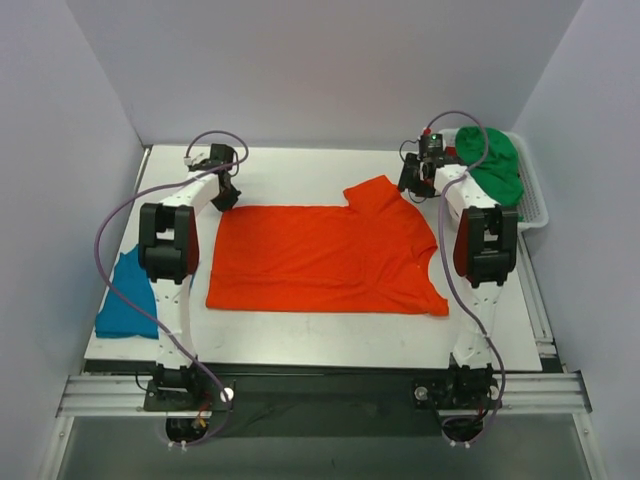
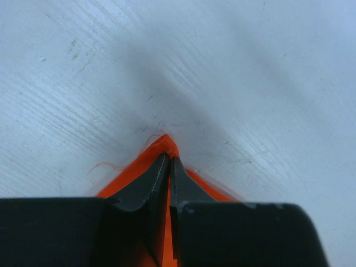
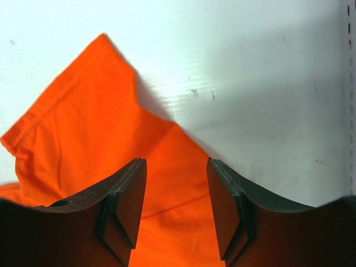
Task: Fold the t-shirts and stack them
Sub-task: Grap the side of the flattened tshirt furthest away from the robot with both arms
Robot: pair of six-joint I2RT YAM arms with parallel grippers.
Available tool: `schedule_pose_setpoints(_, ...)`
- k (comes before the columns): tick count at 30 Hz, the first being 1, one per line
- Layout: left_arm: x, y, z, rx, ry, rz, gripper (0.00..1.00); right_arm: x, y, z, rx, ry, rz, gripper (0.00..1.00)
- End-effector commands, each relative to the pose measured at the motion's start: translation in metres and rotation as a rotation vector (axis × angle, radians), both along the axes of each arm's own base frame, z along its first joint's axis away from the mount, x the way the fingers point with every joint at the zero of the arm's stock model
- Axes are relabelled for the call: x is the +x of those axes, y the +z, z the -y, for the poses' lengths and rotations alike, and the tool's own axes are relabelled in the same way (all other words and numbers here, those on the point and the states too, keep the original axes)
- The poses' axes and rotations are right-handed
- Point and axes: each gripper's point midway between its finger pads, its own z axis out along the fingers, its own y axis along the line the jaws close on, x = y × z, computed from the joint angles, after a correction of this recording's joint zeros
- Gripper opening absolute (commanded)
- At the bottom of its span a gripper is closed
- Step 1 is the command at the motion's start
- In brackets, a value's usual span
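**Left claw pinching orange shirt corner, right claw spread over sleeve**

The orange t-shirt [image 1: 320,255] is lying flat across the middle of the table [image 1: 320,340], its long side running left to right. One sleeve [image 1: 375,192] is sticking out toward the far edge.

The left gripper [image 1: 228,200] is sitting at the shirt's far-left corner. In the left wrist view its jaws are pressed almost together, and the left gripper [image 2: 169,158] is pinching the orange t-shirt [image 2: 161,146] at that corner. Orange cloth is showing between the fingers and poking out past their tips onto bare table (a few loose threads too).

The right gripper [image 1: 415,180] is hanging at the shirt's far-right side, beside the sleeve. The right wrist view is showing the right gripper [image 3: 175,164] with jaws spread. It is gripping nothing, with the orange t-shirt [image 3: 83,139] underneath and the sleeve [image 3: 61,111] reaching ahead to the left.

The teal t-shirt [image 1: 125,300] is lying at the table's left edge, toward the near corner. The green t-shirt [image 1: 495,165] is bunching in the white basket [image 1: 535,195] at the far-right corner.
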Motion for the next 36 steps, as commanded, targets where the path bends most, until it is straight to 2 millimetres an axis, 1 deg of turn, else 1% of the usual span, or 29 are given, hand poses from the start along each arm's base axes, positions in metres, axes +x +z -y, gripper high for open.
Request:
schedule_pose_setpoints(1,0.005,0.009,0.002,-0.012,0.004,0.035,0.11,0.015,0.003,-0.004,0.029,0.005,0.019,0.48)
schedule_pose_setpoints(2,0.002,0.008,0.002,-0.012,0.002,0.03,0.08,0.019,0.005,-0.004,0.037,0.003,0.027,0.49)
schedule_pose_setpoints(3,0.002,0.008,0.001,-0.011,0.001,0.031,0.08,0.021,0.003,-0.006,0.049,0.006,0.026,0.49)
schedule_pose_setpoints(4,0.002,0.008,0.002,-0.012,-0.001,0.035,0.07,0.023,-0.002,-0.007,0.062,0.004,0.018,0.49)
schedule_pose_setpoints(5,0.0,0.007,0.002,-0.013,-0.002,0.032,0.06,0.027,0.002,-0.008,0.074,0.001,0.027,0.49)
schedule_pose_setpoints(8,-0.001,0.008,0.003,-0.016,-0.01,0.035,0.04,0.033,-0.006,-0.015,0.111,-0.006,0.015,0.49)
schedule_pose_setpoints(9,-0.002,0.008,0.003,-0.018,-0.013,0.035,0.03,0.039,0.0,-0.017,0.123,-0.009,0.03,0.49)
schedule_pose_setpoints(10,-0.002,0.008,0.004,-0.02,-0.017,0.036,0.03,0.04,-0.006,-0.02,0.14,-0.007,0.016,0.5)
schedule_pose_setpoints(12,-0.003,0.008,0.004,-0.022,-0.021,0.034,0.02,0.046,-0.005,-0.025,0.174,-0.024,0.021,0.5)
schedule_pose_setpoints(13,-0.002,0.008,0.003,-0.021,-0.02,0.039,0.02,0.047,-0.011,-0.026,0.184,-0.034,0.009,0.5)
schedule_pose_setpoints(15,-0.003,0.009,0.003,-0.024,-0.022,0.041,0.02,0.05,-0.012,-0.031,0.215,-0.041,0.006,0.5)
schedule_pose_setpoints(17,-0.003,0.009,0.003,-0.028,-0.023,0.041,0.02,0.049,-0.019,-0.032,0.221,-0.048,-0.008,0.49)
schedule_pose_setpoints(18,-0.002,0.009,0.003,-0.031,-0.023,0.042,0.02,0.049,-0.021,-0.033,0.226,-0.051,-0.012,0.48)
schedule_pose_setpoints(21,-0.002,0.009,0.002,-0.037,-0.025,0.044,0.0,0.046,-0.026,-0.032,0.234,-0.068,-0.028,0.38)
schedule_pose_setpoints(22,-0.002,0.01,0.003,-0.04,-0.026,0.045,0.0,0.044,-0.027,-0.031,0.235,-0.075,-0.032,0.3)
schedule_pose_setpoints(24,-0.002,0.011,0.003,-0.046,-0.028,0.049,0.0,0.042,-0.023,-0.025,0.221,-0.1,-0.027,0.22)
schedule_pose_setpoints(25,-0.001,0.012,0.002,-0.046,-0.027,0.052,0.0,0.042,-0.015,-0.023,0.224,-0.114,-0.016,0.15)
schedule_pose_setpoints(27,-0.001,0.015,0.001,-0.051,-0.03,0.06,0.0,0.04,-0.01,-0.018,0.224,-0.126,-0.01,0.1)
schedule_pose_setpoints(28,-0.001,0.016,0.001,-0.052,-0.027,0.065,0.0,0.041,0.0,-0.017,0.225,-0.127,0.009,0.07)
schedule_pose_setpoints(29,-0.001,0.021,0.0,-0.055,-0.027,0.075,0.0,0.04,0.003,-0.017,0.225,-0.127,0.012,0.05)
schedule_pose_setpoints(30,-0.002,0.02,-0.001,-0.058,-0.028,0.074,0.0,0.041,0.008,-0.017,0.228,-0.123,0.021,0.04)
schedule_pose_setpoints(31,-0.001,0.023,-0.001,-0.065,-0.031,0.087,0.0,0.041,0.018,-0.016,0.233,-0.121,0.037,0.02)
schedule_pose_setpoints(32,0.0,0.028,0.0,-0.072,-0.031,0.101,0.0,0.041,0.024,-0.016,0.235,-0.12,0.046,0.02)
schedule_pose_setpoints(33,-0.001,0.028,0.0,-0.074,-0.038,0.102,0.0,0.039,0.026,-0.017,0.238,-0.119,0.047,0.01)
schedule_pose_setpoints(34,0.0,0.03,-0.001,-0.077,-0.038,0.112,0.0,0.038,0.036,-0.016,0.24,-0.117,0.064,0.01)
schedule_pose_setpoints(36,0.0,0.038,-0.003,-0.082,-0.041,0.128,0.0,0.034,0.042,-0.018,0.242,-0.11,0.067,0.01)
